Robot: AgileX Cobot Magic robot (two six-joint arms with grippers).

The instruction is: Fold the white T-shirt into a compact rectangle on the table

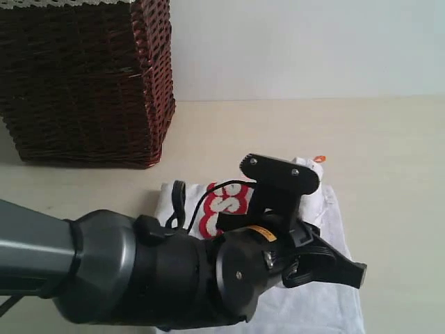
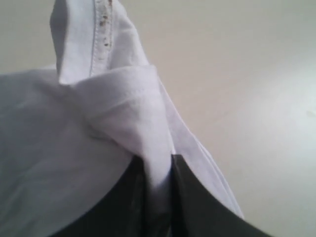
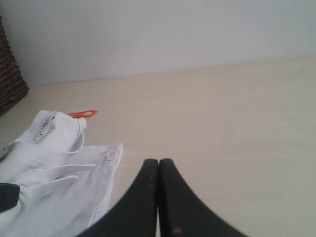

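Pinching a bunched fold of the white T-shirt (image 2: 64, 158), the left gripper (image 2: 157, 165) has its jaws almost together, with cloth squeezed tight between them. The right gripper (image 3: 158, 168) is closed on nothing. It hangs over the bare worktop (image 3: 237, 123), with the shirt at the lower left of its view. In the outside view the shirt lies on the worktop in the lower middle, and the brown basket (image 1: 83, 83) stands in the upper left.

I think the good way now is to carry the pinched edge across slowly and low. Then lay it flat over the rest of the shirt, match the edges, and let go only when the cloth rests.

The big dark arm (image 1: 139, 271) covers much of the shirt, so I cannot tell how many folds are done. The red letters (image 1: 226, 205) are partly hidden, and the orange tag (image 3: 82, 113) is tiny.
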